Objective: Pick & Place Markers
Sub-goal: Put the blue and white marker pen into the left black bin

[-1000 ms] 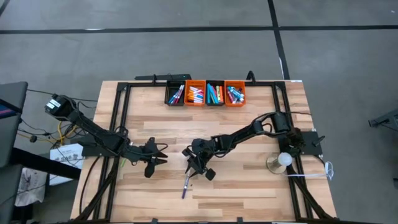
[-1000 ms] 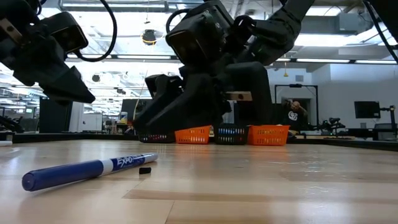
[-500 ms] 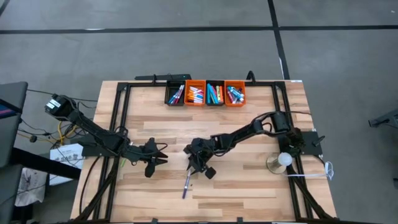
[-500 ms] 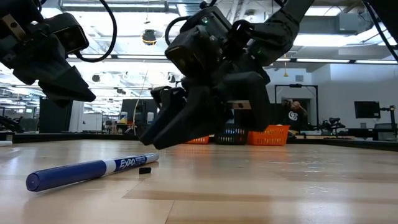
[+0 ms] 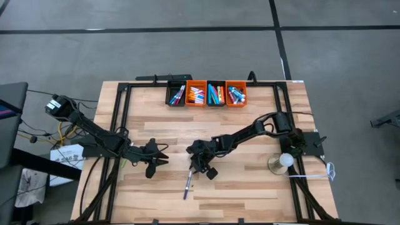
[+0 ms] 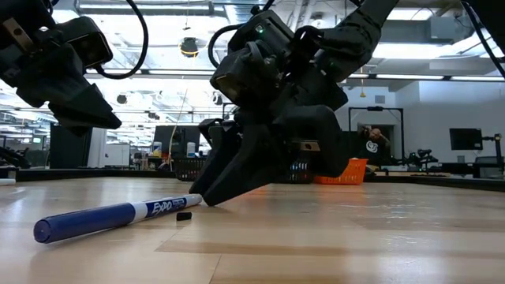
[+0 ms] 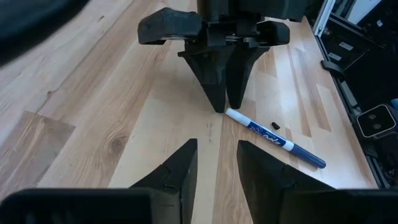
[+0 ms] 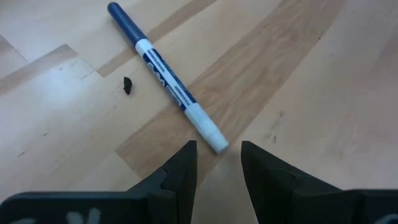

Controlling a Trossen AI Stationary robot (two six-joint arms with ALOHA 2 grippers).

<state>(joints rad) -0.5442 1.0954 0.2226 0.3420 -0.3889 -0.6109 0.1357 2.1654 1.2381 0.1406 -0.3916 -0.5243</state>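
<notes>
Right gripper [image 5: 192,169] is sitting low over the table [image 5: 250,194] with its jaws slightly parted and nothing between them. The white end of the blue marker [image 8: 165,78] is lying just ahead of its fingertips [image 8: 180,163], close to the gap but not in it; whether a tip is touching the marker is hard to say from the low view, where the dark gripper body is blocking the contact spot. A small black chip [image 8: 127,84] is lying just beside the marker barrel.

Farther off from that gripper, the left gripper [image 5: 164,156] is hovering above the wood, fingers a little apart and holding nothing, pointing toward the right gripper. Beyond both, at the far table edge, the bins [image 5: 206,94] are holding the rest of the markers [image 5: 195,95]; in the low view the right arm is covering most of them, leaving one orange bin [image 6: 347,170] showing.

Versus a second ago: the right gripper has tipped down and moved in toward the marker's white end, now covering bins that were visible. Left gripper and marker are where they were.
</notes>
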